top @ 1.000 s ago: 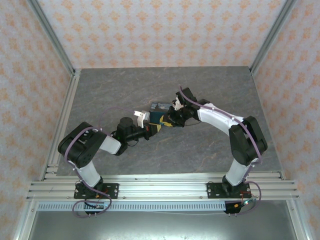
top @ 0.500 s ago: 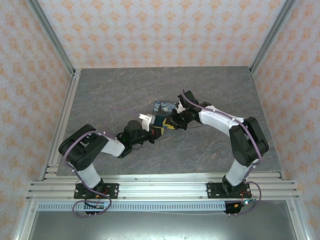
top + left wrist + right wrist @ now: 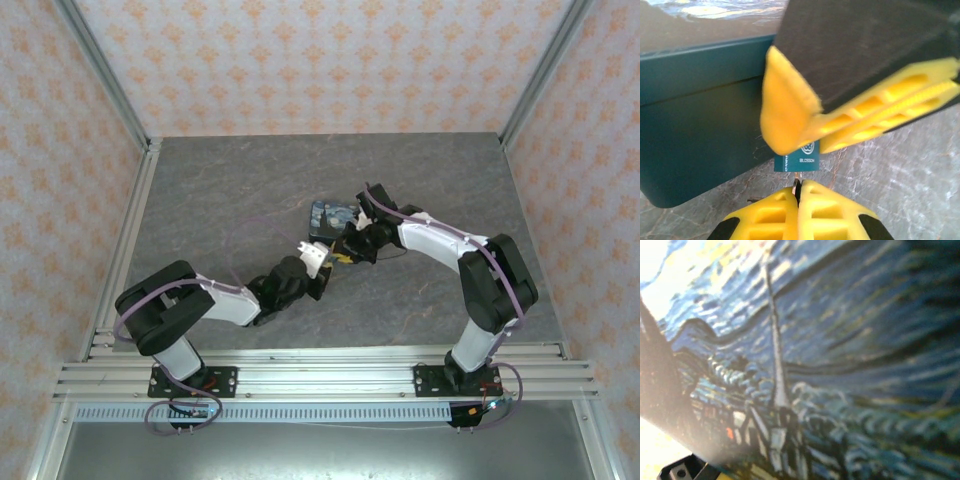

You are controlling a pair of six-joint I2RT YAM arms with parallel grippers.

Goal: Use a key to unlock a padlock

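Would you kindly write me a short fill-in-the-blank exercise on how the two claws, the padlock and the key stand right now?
1. The right claw is ____ on the teal padlock.
2. The left claw pinches the thin key, whose tip lies directly ____ the padlock in the left wrist view.
3. A painted tin stands on the padlock's ____ side in that view.
Missing words: shut; below; left.

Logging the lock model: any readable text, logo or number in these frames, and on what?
"BLOSSOM": small white print on the face of the padlock, soft, last letter uncertain.
Round emblem above it and tiny print along its left edge: too small to read.
Painted tin: picture only, no lettering visible.
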